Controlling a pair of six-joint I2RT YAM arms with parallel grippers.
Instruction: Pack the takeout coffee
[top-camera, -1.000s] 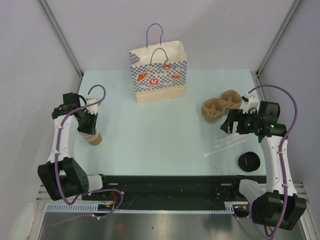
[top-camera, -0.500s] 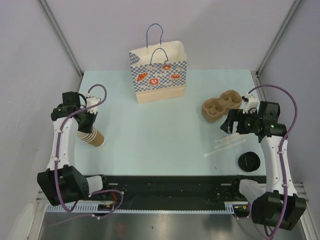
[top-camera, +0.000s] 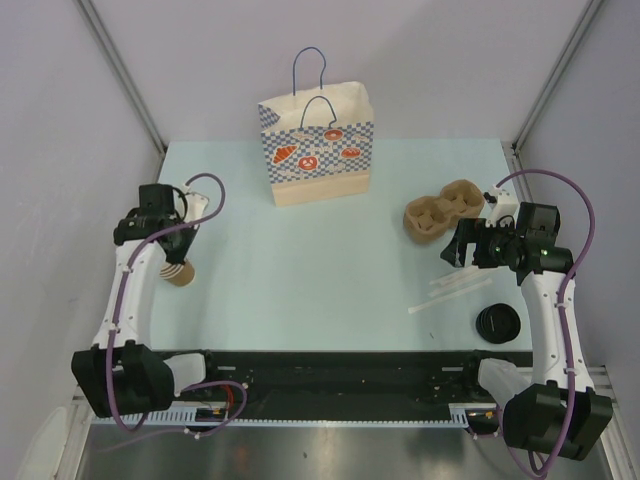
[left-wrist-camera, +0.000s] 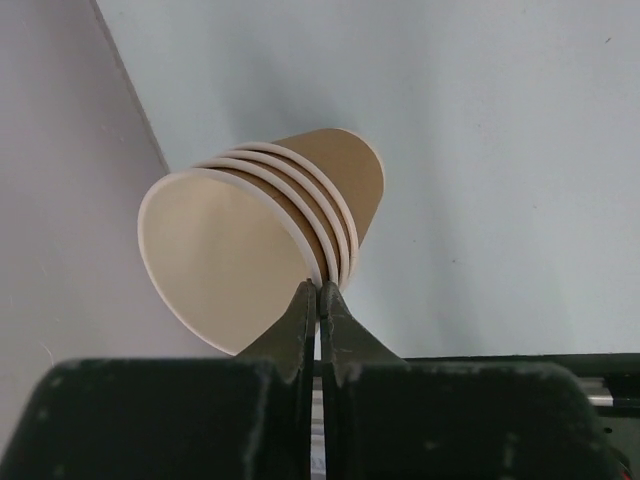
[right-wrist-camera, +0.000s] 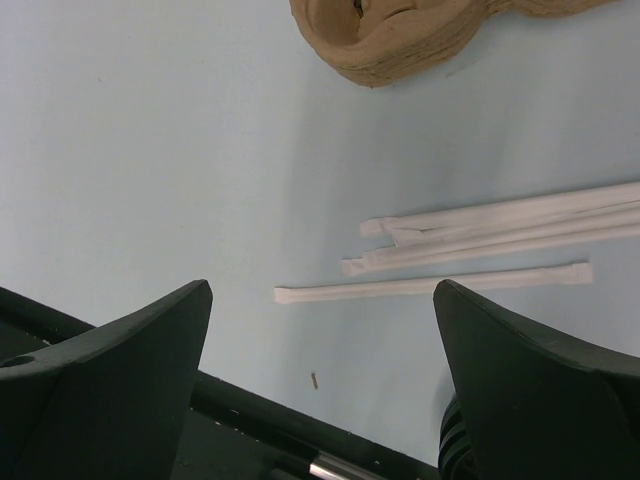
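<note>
My left gripper (left-wrist-camera: 319, 291) clamps the rim of a stack of lidless brown paper cups (left-wrist-camera: 262, 232), my right gripper (right-wrist-camera: 322, 300) hangs open over white wrapped straws (right-wrist-camera: 500, 228); no lidded coffee shows, so separating one cup seems next.

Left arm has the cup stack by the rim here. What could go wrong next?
1. The left gripper seems to pinch only the thin rim of the tilted stack of paper cups. Lifting may drag the whole stack up, shed the outer cups, or crease the rim.
2. The stack sits near the left edge of the table, so a dropped cup could roll off.
</note>
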